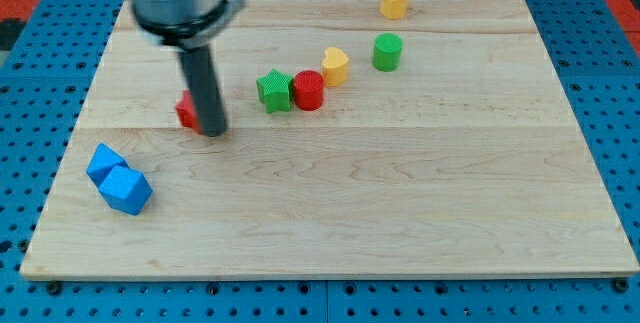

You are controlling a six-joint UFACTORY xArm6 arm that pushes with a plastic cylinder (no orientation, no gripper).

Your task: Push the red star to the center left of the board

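Far to the tip's lower left, near the board's (330, 193) left edge, two blue blocks (118, 178) sit touching each other, one slightly above the other; the lower one looks like a cube, the upper one is triangular.

Next comes the red star (186, 112). Only a small red piece shows, poking out on the left side of the rod, so its shape is mostly hidden. It sits left of center on the board, about midway between top and bottom.

My tip (211, 131) is just beside the star, on its right, and seems to touch it, though the rod covers the contact. The rod is a plain stick with no jaws, so nothing opens, closes or pinches.

This side-by-side placing is what matters: the star lies to the tip's left, which is also the way it must travel. A leftward push looks well lined up, and little distance seems to remain.

Right of the tip, apart from it, a green star (273, 91) touches a red cylinder (308, 91). Beyond them, up and to the right, come a yellow heart-like block (335, 65), a green cylinder (387, 52), and a yellow block (394, 1) near the top edge.
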